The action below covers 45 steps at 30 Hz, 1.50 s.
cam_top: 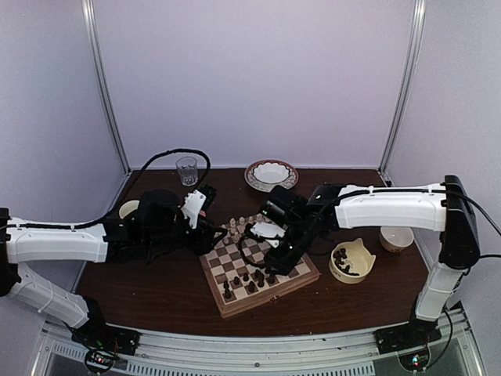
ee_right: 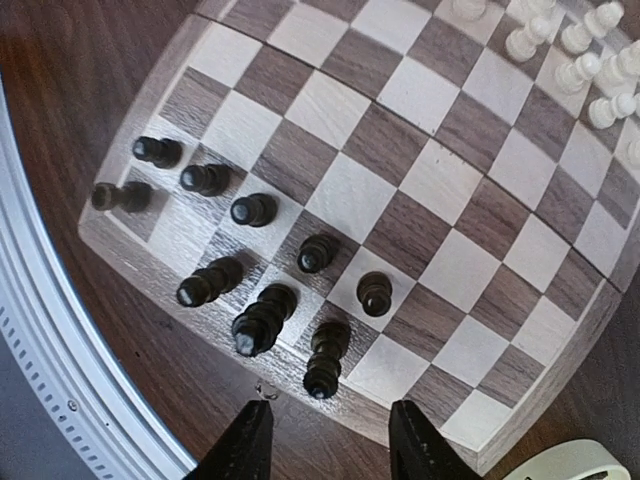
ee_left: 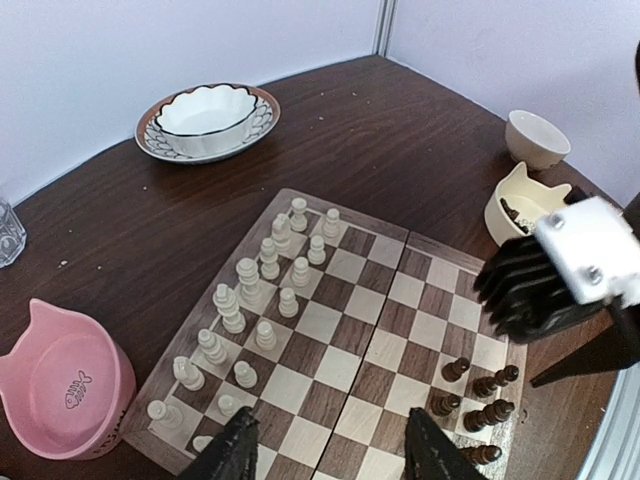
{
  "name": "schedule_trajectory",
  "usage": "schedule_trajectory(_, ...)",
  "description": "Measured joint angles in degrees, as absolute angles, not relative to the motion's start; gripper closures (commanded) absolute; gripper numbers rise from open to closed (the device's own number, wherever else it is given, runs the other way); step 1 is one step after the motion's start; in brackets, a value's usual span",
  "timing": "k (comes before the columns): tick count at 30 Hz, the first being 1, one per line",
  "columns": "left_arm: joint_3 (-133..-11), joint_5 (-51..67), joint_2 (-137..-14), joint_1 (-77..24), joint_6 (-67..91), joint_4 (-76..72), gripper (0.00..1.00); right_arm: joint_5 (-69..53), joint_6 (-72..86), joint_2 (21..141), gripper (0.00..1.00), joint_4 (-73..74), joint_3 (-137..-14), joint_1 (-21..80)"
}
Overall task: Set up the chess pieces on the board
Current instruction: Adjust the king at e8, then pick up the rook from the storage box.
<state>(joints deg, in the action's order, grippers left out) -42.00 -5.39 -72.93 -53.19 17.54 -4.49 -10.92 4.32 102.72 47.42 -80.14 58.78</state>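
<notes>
A: How was the right gripper [ee_right: 331,410] found?
B: Spread, nothing pinched. Just ahead of its fingertips, the dark chess pieces [ee_right: 262,322] were clustered on the board [ee_right: 440,180], in its nearest rows. The left gripper [ee_left: 335,448] was likewise spread, empty.

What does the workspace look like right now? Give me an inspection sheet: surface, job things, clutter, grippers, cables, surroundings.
Surface: dark brown table, no spills seen.
Job's things: chessboard between the arms; dark chess pieces clustered by one corner; more of them in the cream cat-eared bowl right of the board; cream pieces in two rows on the opposite side.
Clutter: drinking glass, white bowl on a patterned plate, small white cup, pink cat-eared bowl.
Grippers: left gripper open, empty, at the board's edge; right gripper open, empty, beside the dark pieces.
Cables: black cable arcs above the left arm; none on the board.
Surroundings: pale walls, metal rail at the near edge.
</notes>
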Motion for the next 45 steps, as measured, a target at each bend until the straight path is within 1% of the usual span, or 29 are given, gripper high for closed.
schedule_trajectory(3, -42.0, -5.4, -72.2, -53.2, 17.5, -4.5, 0.49, -10.3, 4.6, 97.1, 0.54, 45.3, -77.6, 58.6)
schedule_trajectory(7, -41.9, -5.5, -71.5, -53.2, 17.5, -4.8, 0.49, -8.3, 5.5, 88.0, 0.6, 41.2, -73.3, 57.0)
schedule_trajectory(9, -41.5, -5.5, -71.4, -53.2, 17.5, -5.0, 0.49, -6.2, 7.2, 83.0, 0.62, 38.3, -70.1, 54.3)
schedule_trajectory(13, -40.2, -5.5, -71.3, -53.2, 17.5, -5.9, 0.49, -1.7, 11.0, 75.0, 0.71, 31.7, -60.6, 46.2)
schedule_trajectory(16, -39.4, -5.5, -71.4, -53.2, 17.5, -6.3, 0.49, 1.4, 13.8, 72.0, 0.74, 28.3, -52.4, 40.9)
schedule_trajectory(20, -39.4, -5.3, -71.9, -53.2, 17.5, -7.0, 0.5, 4.3, 17.0, 71.6, 0.78, 26.2, -45.2, 37.2)
schedule_trajectory(24, -39.3, -5.3, -72.0, -53.2, 17.5, -7.6, 0.5, 7.6, 19.8, 71.8, 0.74, 24.4, -42.2, 35.8)
schedule_trajectory(28, -39.0, -5.2, -72.0, -53.2, 17.5, -7.7, 0.49, 8.2, 21.4, 73.7, 0.74, 22.6, -41.3, 34.6)
schedule_trajectory(31, -39.0, -5.1, -72.0, -53.2, 17.5, -7.7, 0.5, 7.7, 22.2, 77.5, 0.77, 21.8, -41.3, 33.8)
schedule_trajectory(36, -38.9, -5.1, -71.9, -53.2, 17.5, -7.7, 0.5, 6.7, 23.0, 83.6, 0.78, 21.6, -41.3, 32.7)
schedule_trajectory(40, -38.8, -5.1, -71.5, -53.2, 17.5, -7.7, 0.49, 6.1, 23.8, 84.3, 0.78, 21.4, -41.3, 32.4)
schedule_trajectory(45, -38.8, -5.1, -70.9, -53.2, 17.5, -7.7, 0.5, 5.8, 24.4, 86.1, 0.82, 21.2, -42.0, 32.2)
